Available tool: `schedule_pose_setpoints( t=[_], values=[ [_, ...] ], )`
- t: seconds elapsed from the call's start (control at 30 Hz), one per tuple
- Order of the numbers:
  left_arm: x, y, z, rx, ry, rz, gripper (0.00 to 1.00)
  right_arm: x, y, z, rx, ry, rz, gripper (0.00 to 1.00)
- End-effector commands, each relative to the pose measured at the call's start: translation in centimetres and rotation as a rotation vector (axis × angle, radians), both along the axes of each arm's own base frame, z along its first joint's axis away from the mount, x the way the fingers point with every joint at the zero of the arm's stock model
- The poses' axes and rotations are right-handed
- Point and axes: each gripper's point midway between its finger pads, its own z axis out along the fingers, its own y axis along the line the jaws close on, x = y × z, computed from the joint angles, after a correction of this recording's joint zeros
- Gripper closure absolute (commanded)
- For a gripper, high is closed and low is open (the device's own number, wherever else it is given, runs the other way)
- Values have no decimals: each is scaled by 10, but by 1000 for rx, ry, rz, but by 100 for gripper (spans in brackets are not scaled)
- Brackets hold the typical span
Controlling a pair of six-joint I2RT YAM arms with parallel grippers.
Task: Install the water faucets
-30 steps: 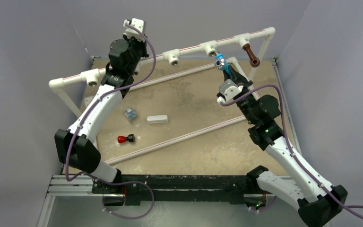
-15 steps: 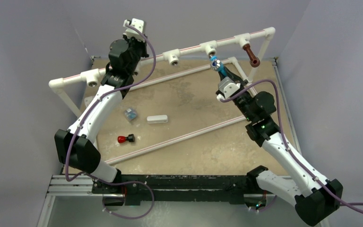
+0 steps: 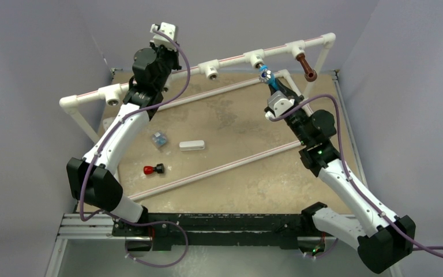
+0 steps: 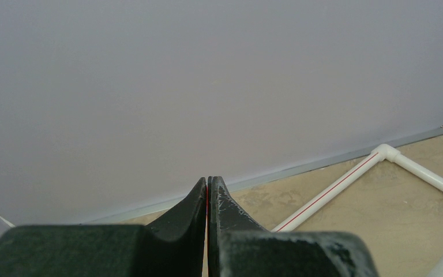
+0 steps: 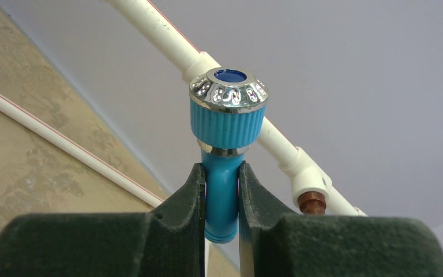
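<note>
right pincer clamped hard on the blue tap, jaws pinching the slim stem under the ribbed collar, silvery end leading. it's held up at the far rail, right of centre, just short of an open tee — touching or not, can't tell from here. brown tap is already seated in the next tee to the right, hanging off the rail.

the danger, as i read it: that grip is on a narrow, smooth neck with the heavy head out front. push in off-line and the tap could pivot between the jaws, or skid off the tee's mouth instead of entering. lean too hard and the light pipe frame may flex — that could jostle the brown tap close by. a slip means a drop to the table.

left pincer is shut on nothing, raised high at the far left, facing the wall.

below: a mottled sandy table, thin white pipes with a red stripe running across it. near left lie a white block, a small bluish piece and a red-and-black piece. plain pale grey walls close in on three sides.
</note>
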Motion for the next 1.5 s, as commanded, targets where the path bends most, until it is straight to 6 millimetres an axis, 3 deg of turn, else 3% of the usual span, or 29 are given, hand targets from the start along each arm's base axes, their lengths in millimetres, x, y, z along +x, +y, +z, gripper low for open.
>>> schedule_pose_setpoints(
  t=[0.0, 0.37, 1.0, 1.47],
  values=[
    [2, -8, -56, 77, 147, -31, 100, -2, 1, 21, 37, -61, 17, 100],
    [3, -7, -58, 81, 151, -27, 100, 1, 0, 27, 24, -81, 2, 100],
    [5, -6, -59, 81, 156, -20, 100, -17, 0, 34, 43, -53, 41, 100],
    [5, -6, -60, 83, 157, -20, 100, -18, 4, 46, 67, -74, 57, 100]
  ],
)
